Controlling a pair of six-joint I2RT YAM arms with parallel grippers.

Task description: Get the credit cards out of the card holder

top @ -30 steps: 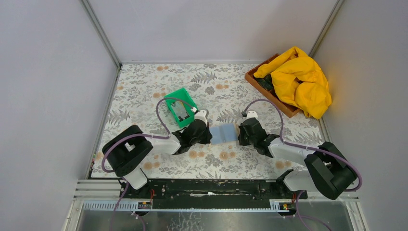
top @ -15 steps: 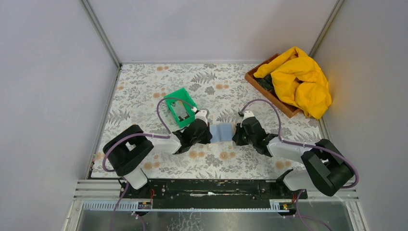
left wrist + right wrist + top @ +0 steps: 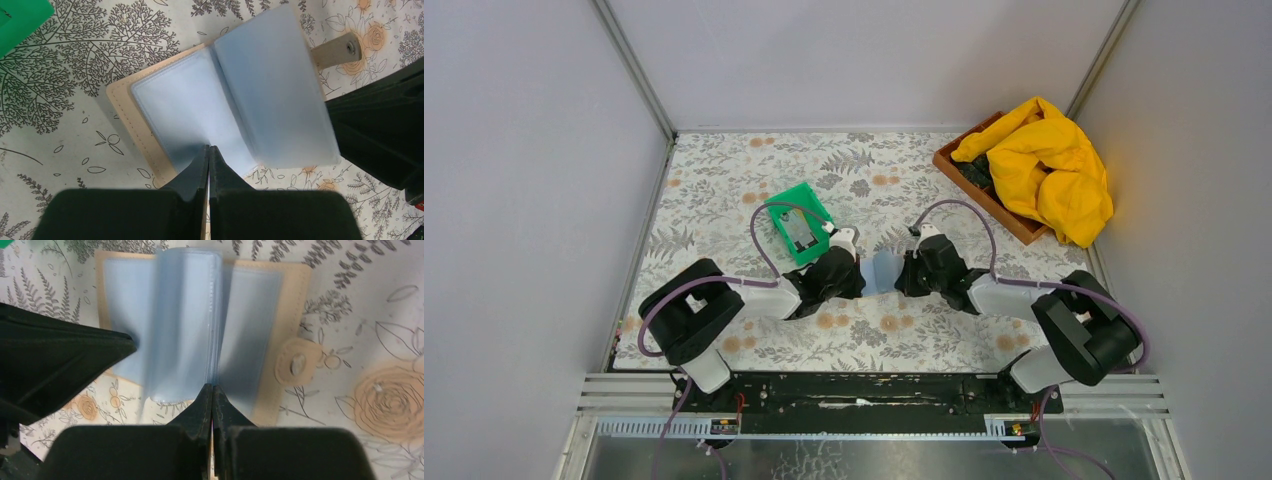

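Observation:
The tan card holder [image 3: 882, 272] lies open on the flowered table between my two grippers, its blue-grey lining up. My left gripper [image 3: 209, 147] is shut, its tips resting on the holder's left panel [image 3: 190, 110]. My right gripper [image 3: 213, 386] is shut on the near edge of the loose blue sleeve leaves [image 3: 185, 315], which stand up, bent toward the left panel. The closing tab [image 3: 297, 362] lies flat on the right. No card shows in the sleeves. A greyish, card-like thing [image 3: 800, 232] lies in the green bin.
The green bin [image 3: 782, 212] stands just behind my left gripper [image 3: 856, 277]; its corner shows in the left wrist view [image 3: 15, 20]. A wooden tray [image 3: 954, 165] with a yellow cloth [image 3: 1044, 170] is at the back right. The two grippers are a short way apart.
My right gripper has moved left toward the left gripper, carrying the blue sleeve leaves over. The visible blue area between the grippers has shrunk. The left arm has not moved.

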